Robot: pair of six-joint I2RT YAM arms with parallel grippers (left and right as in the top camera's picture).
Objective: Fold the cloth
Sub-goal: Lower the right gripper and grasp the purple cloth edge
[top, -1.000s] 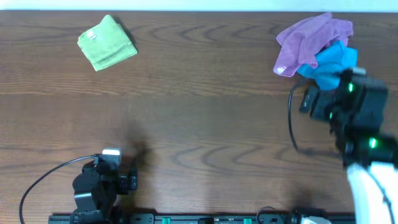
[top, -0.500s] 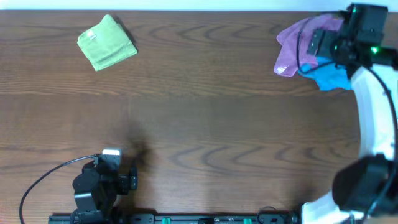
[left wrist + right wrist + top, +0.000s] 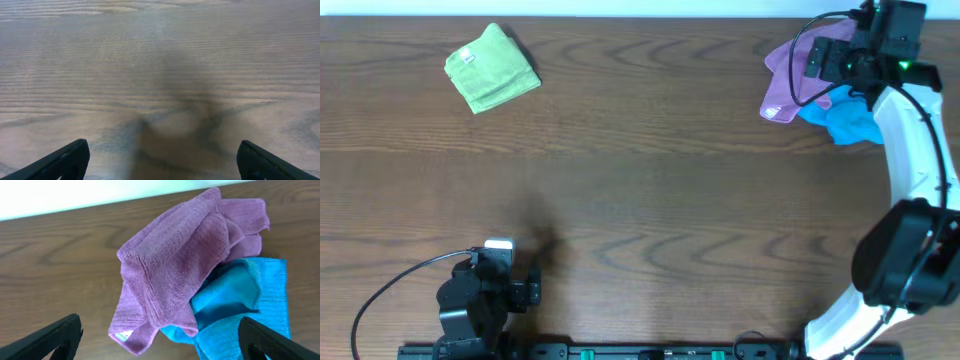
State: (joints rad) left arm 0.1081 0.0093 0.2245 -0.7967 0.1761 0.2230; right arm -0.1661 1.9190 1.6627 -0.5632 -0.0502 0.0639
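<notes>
Purple cloth (image 3: 175, 265) crumpled over blue cloth (image 3: 240, 310), seemingly well beneath right gripper (image 3: 160, 335), jaws spread wide

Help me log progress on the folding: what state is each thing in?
Green square microfibre cloth: folded, flat, apart from the others.
Purple microfibre cloth: crumpled, draped over the blue microfibre cloth.
Blue microfibre cloth: crumpled, partly covered.
Left end effector: open, empty, over bare wooden table.
Right end effector: open, empty, above the two crumpled cloths.
</notes>
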